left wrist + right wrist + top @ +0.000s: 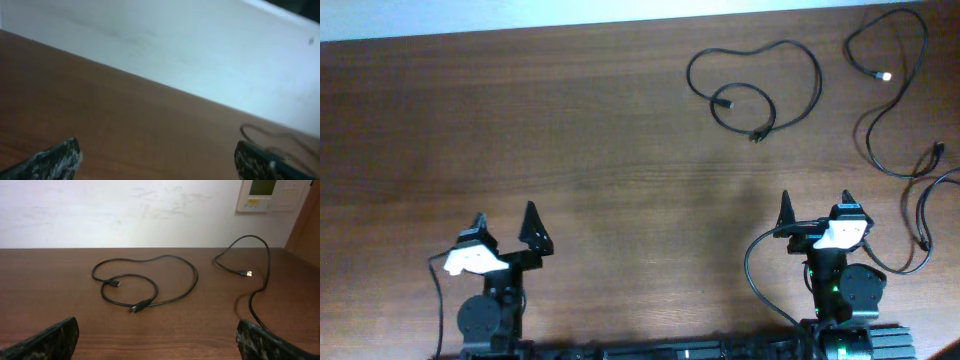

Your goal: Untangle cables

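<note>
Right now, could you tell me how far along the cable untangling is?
Done: the looped cable lies apart from the right cable. In hand: nothing. The left gripper and the right gripper are both open and empty, well short of either cable. Left: the looped cable crosses over itself and probably needs opening out.

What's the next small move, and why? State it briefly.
Probably extend the right gripper, jaws open and empty, forward toward the looped cable: it crosses over itself and lies nearer that arm than the left one.
</note>
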Controlling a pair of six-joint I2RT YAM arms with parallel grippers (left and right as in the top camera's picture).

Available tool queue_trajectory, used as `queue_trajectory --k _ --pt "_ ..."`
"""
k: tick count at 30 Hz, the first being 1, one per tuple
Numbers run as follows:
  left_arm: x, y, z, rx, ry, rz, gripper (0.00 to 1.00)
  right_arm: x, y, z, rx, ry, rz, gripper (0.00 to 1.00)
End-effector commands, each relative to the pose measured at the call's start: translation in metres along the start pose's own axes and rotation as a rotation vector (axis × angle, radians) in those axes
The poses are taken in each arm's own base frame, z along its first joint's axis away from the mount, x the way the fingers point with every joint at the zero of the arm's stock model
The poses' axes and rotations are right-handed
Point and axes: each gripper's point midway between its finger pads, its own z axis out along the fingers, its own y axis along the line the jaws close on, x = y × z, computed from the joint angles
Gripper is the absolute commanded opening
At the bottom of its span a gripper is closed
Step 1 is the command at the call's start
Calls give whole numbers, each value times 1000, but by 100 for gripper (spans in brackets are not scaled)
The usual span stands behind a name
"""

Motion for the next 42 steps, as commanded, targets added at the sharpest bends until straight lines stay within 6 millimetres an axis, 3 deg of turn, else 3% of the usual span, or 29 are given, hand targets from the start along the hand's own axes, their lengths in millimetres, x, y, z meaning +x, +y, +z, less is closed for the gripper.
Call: queue_trajectory --k 1,7,10,14,42 --pt "24 5 0 16 57 102 99 2 0 0 5 4 0 98" --pt "24 4 0 28 57 174 99 2 0 0 4 4 0 99" --pt "27 -7 0 78 66 180 99 2 0 0 4 4 0 98" --pt "29 -11 -1 103 64 332 98 2 0 0 5 4 0 98" --pt "28 -10 0 96 61 332 99 2 0 0 4 4 0 98"
